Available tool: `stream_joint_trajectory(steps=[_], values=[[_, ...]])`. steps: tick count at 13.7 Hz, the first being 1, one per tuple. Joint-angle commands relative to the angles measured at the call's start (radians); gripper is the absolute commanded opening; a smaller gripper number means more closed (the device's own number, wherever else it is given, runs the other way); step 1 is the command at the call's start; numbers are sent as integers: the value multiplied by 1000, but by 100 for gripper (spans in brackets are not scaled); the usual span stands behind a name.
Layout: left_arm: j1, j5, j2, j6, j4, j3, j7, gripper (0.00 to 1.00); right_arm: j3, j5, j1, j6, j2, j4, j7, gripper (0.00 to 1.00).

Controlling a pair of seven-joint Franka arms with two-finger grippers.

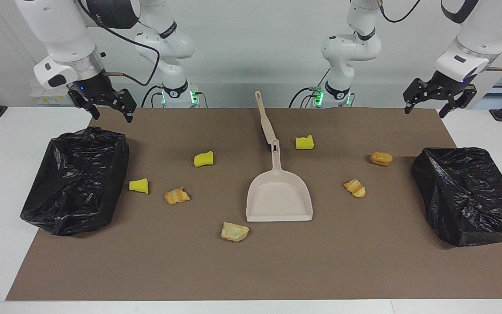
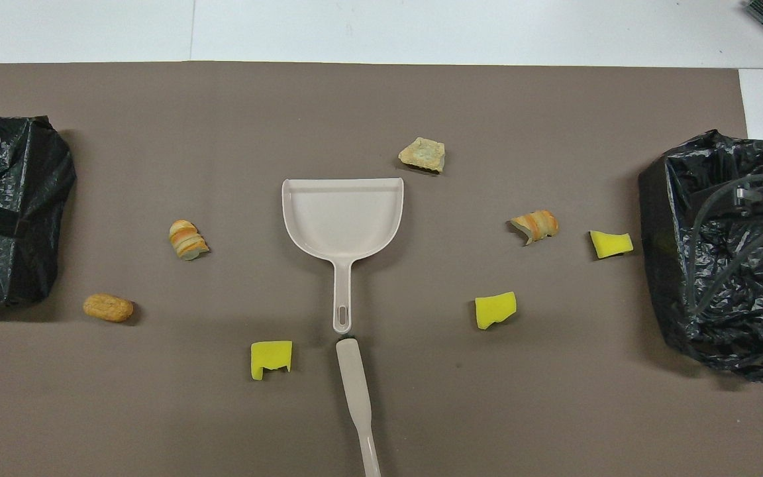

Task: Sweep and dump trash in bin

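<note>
Facing view: zero progress on task. Trash all loose on flat brown paper mat [image 1: 251, 270]: nothing swept, nothing dumped.

Seven pieces counted:
- bright yellow sponge chunk 1 [image 1: 304, 142], just beside brush head
- yellow sponge chunk 2 [image 1: 203, 159], mid-mat toward right arm's end
- yellow sponge chunk 3 [image 1: 139, 186], near right-end bin
- golden-brown striped pastry bit 1 [image 1: 177, 196], beside chunk 3
- striped pastry bit 2 [image 1: 354, 188], toward left arm's end
- golden-brown oval pastry bit 3 [image 1: 381, 158], nearer to robots than bit 2
- pale tan bread chunk [image 1: 235, 231], farthest from robots, near dustpan mouth

Beige plastic dustpan [image 1: 279, 196] flat at mat centre, empty, mouth facing away from robots. Beige long-handled brush [image 1: 265, 120] lying nearer to robots, head at dustpan handle tip; touching or not, cannot tell. Neither tool picked up.

Black bag-lined right-end bin [image 1: 76, 179] and matching left-end bin [image 1: 469, 194] at mat's two ends, well apart.

Left to do: grab brush and dustpan, sweep, dump.

Right gripper [image 1: 112, 114] raised over mat corner by right-end bin, claw released, grasping nothing. Left gripper [image 1: 425, 110] raised over mat corner at left arm's end, claw released, empty. Both arms waiting.
</note>
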Motion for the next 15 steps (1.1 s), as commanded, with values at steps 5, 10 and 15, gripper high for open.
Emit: stream_joint_trajectory(steps=[5, 10, 15], values=[[-3, 14, -23, -26, -20, -7, 13, 100, 4, 17, -5, 2, -31, -34, 23, 100], [-69, 8, -103, -27, -136, -41, -125, 100, 6, 17, 0, 14, -60, -86, 21, 100], [-289, 3, -256, 129, -451, -42, -396, 100, 6, 69, 21, 17, -36, -86, 26, 100]])
